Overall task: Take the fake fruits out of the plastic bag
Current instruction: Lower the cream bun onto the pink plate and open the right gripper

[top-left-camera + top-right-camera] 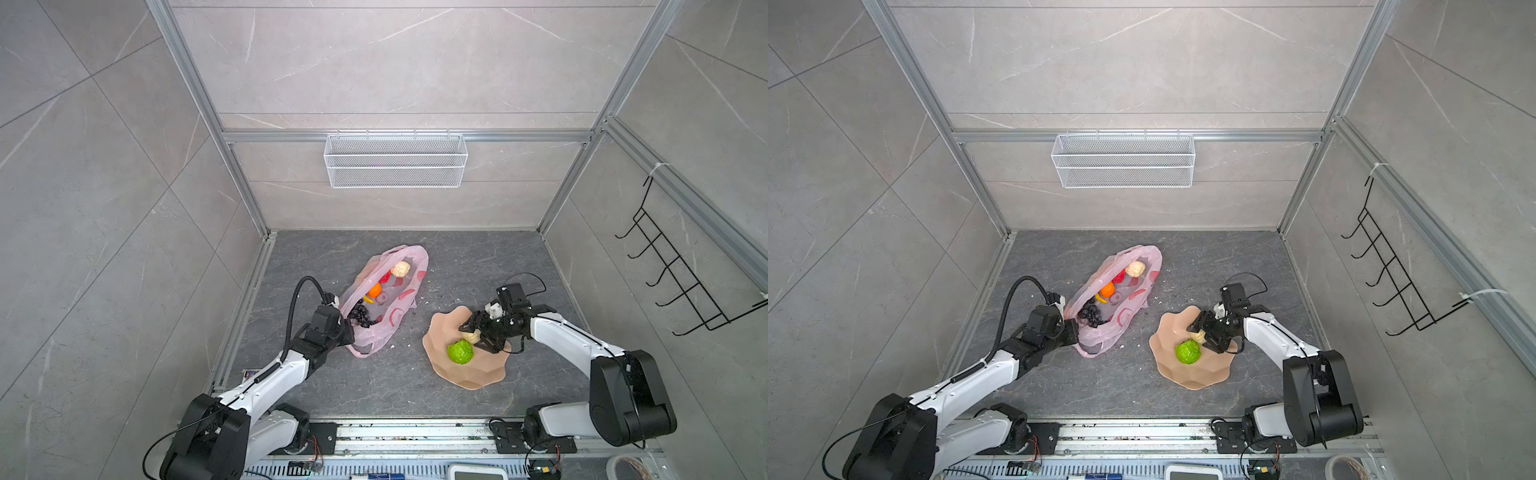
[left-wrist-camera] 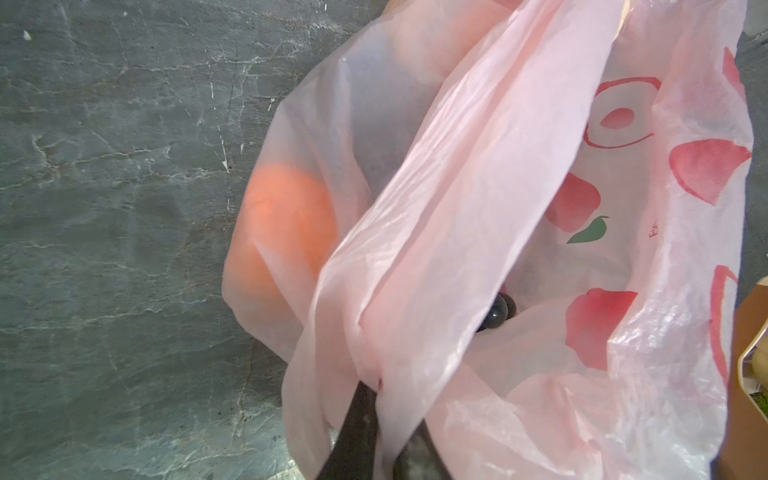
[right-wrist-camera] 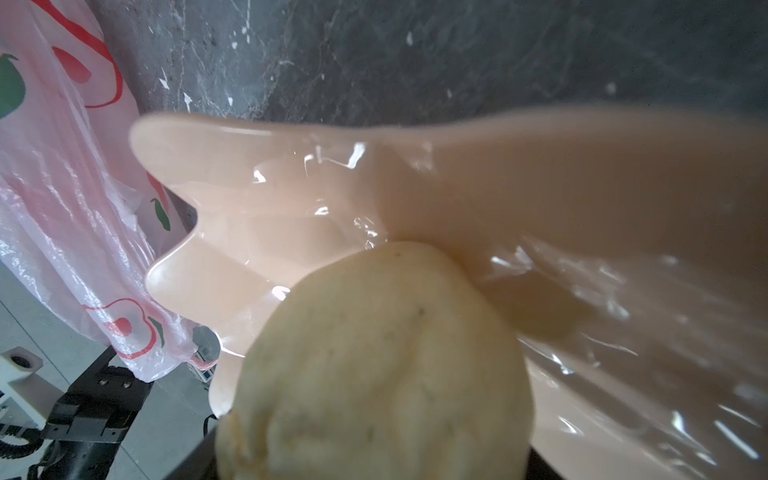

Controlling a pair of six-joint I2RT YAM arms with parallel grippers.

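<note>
The dark grey marbled tabletop (image 1: pixel 374 386) bears the pink plastic bag (image 1: pixel 399 307) and, apart, a peach plate (image 1: pixel 473 372).

- A pale pink plastic bag (image 1: pixel 400 308) lies left of a peach scalloped plate (image 1: pixel 478 374) on the grey worktop (image 1: pixel 374 386).
- Inside: beige knobbly lump (image 1: pixel 400 269) rearmost, glossy orange ball (image 1: pixel 374 290) midway, dark purple grape bunch (image 1: pixel 360 314) frontmost.
- On the plate sits a green lumpy ball (image 1: pixel 460 352); the right gripper holds a second beige lump (image 1: pixel 469 336) just behind it.

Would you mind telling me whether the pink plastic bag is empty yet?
Not empty: inside the plastic bag lie a grape bunch, an orange and a beige lump, in both top views.
</note>
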